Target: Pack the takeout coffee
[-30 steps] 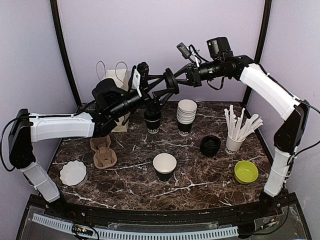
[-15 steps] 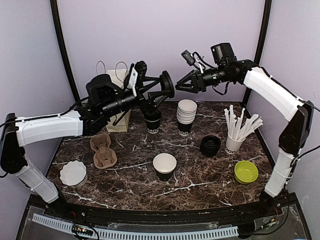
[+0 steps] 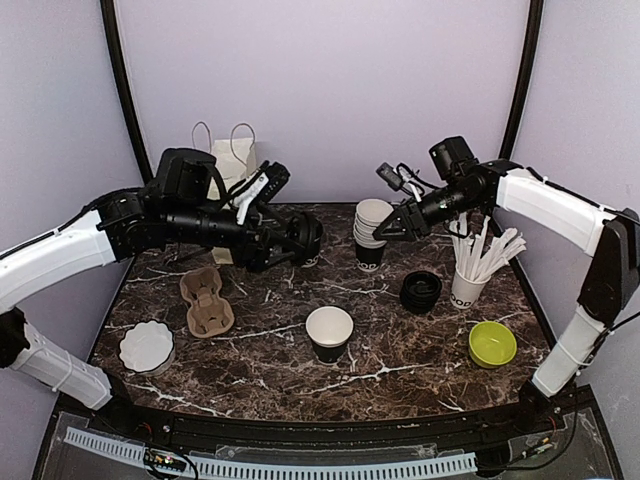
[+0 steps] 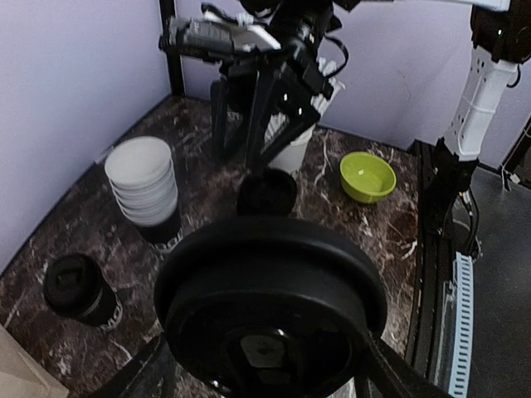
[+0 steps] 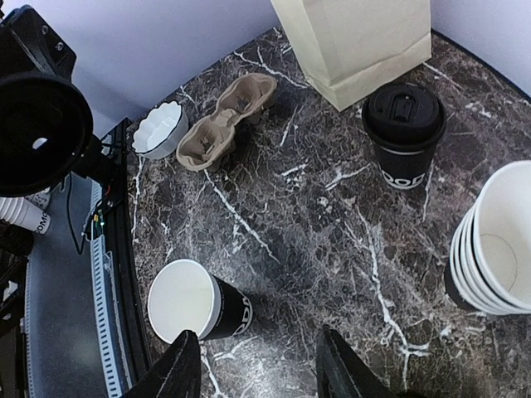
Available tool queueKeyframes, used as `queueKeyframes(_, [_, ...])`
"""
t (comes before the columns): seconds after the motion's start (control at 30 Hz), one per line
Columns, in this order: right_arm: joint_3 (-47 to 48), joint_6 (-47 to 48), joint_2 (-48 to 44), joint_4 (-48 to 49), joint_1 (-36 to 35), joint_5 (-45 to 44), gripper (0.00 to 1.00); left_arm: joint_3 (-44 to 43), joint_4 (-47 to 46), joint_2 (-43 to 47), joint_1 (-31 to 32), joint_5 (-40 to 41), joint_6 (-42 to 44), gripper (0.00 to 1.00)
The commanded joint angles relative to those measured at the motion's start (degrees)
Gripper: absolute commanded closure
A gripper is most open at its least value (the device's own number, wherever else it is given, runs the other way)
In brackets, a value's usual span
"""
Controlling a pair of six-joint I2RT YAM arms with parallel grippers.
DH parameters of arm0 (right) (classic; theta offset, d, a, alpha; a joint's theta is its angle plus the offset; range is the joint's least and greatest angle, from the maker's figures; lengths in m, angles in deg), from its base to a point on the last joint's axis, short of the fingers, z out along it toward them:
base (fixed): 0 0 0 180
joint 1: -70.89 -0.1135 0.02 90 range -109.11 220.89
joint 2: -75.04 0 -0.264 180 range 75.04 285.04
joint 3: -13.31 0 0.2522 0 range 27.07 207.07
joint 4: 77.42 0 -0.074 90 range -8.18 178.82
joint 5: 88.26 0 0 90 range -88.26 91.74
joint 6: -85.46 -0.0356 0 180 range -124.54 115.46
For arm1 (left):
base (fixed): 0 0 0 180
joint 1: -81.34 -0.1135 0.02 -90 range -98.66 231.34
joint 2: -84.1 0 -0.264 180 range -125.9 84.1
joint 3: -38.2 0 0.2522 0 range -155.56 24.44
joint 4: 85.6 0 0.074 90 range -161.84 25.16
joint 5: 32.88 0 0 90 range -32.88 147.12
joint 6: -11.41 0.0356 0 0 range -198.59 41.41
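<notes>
1 open coffee cup (image 3: 329,333) stands near centre; 1 lidded cup (image 5: 404,137) sits far, beside the paper bag (image 5: 357,41). My left gripper (image 3: 297,240) clamps a black lid (image 4: 270,282); the right gripper (image 5: 261,369) gapes, empty. I'd centre the lid level over the rim, then press evenly.

Top view: fixed, high above the near edge, tilted down over the whole counter (image 3: 280,350) to the back wall (image 3: 320,90), farthest off. Left wrist view: low, looks across the counter toward the right side, with the black lid (image 4: 270,307) close up filling the lower frame. Right wrist view: lower, looks steeply down toward the left side. All three share the cup stack (image 4: 145,182) and lidded cup (image 5: 404,133). Top and right wrist views share the open cup (image 5: 187,303).
</notes>
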Motion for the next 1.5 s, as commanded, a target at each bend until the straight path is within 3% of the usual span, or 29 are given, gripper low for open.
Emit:
queueKeyframes(0.0, [-0.6,1.9,-0.6,-1.4,-0.3,1.2,0.53,-2.3,15.9,-0.7,1.2,-0.1,-1.8,0.35])
queueKeyframes(0.47, [-5.0,2.4,-2.2,-2.3,-3.7,-3.9,0.54,-17.1,34.0,-18.9,8.9,9.5,6.4,0.37])
queueKeyframes(0.83, [-6.6,3.8,-2.5,-4.9,-3.6,-10.5,0.55,-21.7,37.1,-25.3,12.2,13.8,9.4,0.36])
queueKeyframes(1.47, [-7.1,3.0,-2.0,-4.2,-3.3,-10.7,0.54,-22.6,35.8,-29.8,13.0,16.7,12.3,0.36])
